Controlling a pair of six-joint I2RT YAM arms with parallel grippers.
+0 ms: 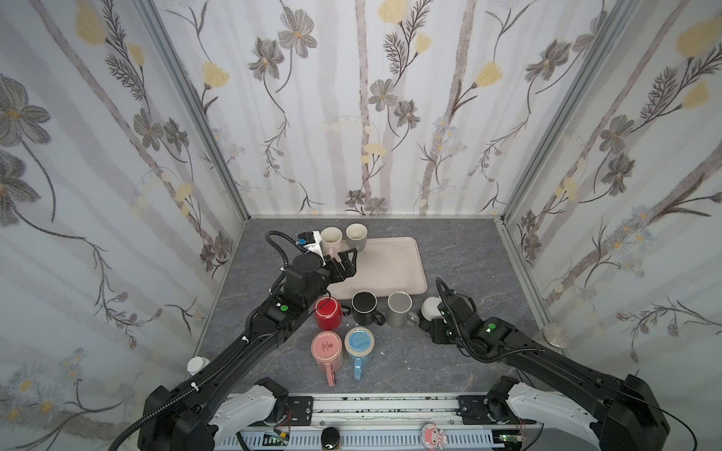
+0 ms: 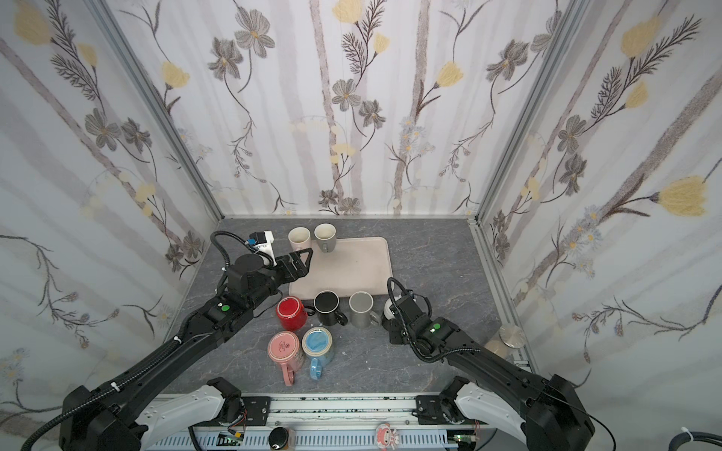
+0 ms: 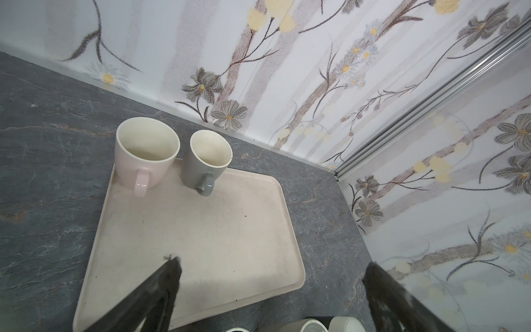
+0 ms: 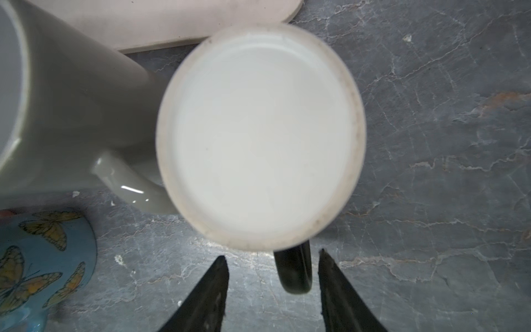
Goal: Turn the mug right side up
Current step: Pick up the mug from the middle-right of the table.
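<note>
The white mug point(image 4: 260, 135) stood upside down on the table point(image 4: 431, 143), just off the tray's point(image 4: 172, 23) corner nearest the right arm. Its base faced up and its black handle point(image 4: 293, 270) pointed away from the tray. The right gripper point(image 4: 271, 254) straddled that handle with its jaws apart, a gap showing on each side, so it gripped nothing yet. The left gripper point(image 3: 271, 261) hung spread wide and empty over the tray's left side.

The handle was a narrow, glossy loop. A pinch on it alone would probably let the heavy body swing or slip as it was turned, and the mug could drop and chip. The grey mug point(image 4: 71, 115) stood right beside it along the tray's near edge. Its handle came so close that I could not tell whether the two touched, and a turn swung that way could knock it over. The blue mug point(image 4: 43, 258), farther out from the tray, looked at less risk. Setting the white mug down too near the tray's raised lip might have left it tilted.

The table looked hard and smooth, dark grey with pale veining, so a mug would likely slide on it easily. Flower-papered walls point(image 1: 371, 97) with metal corner posts closed the table in on three sides beyond the tray, which limited wide arm sweeps.
</note>
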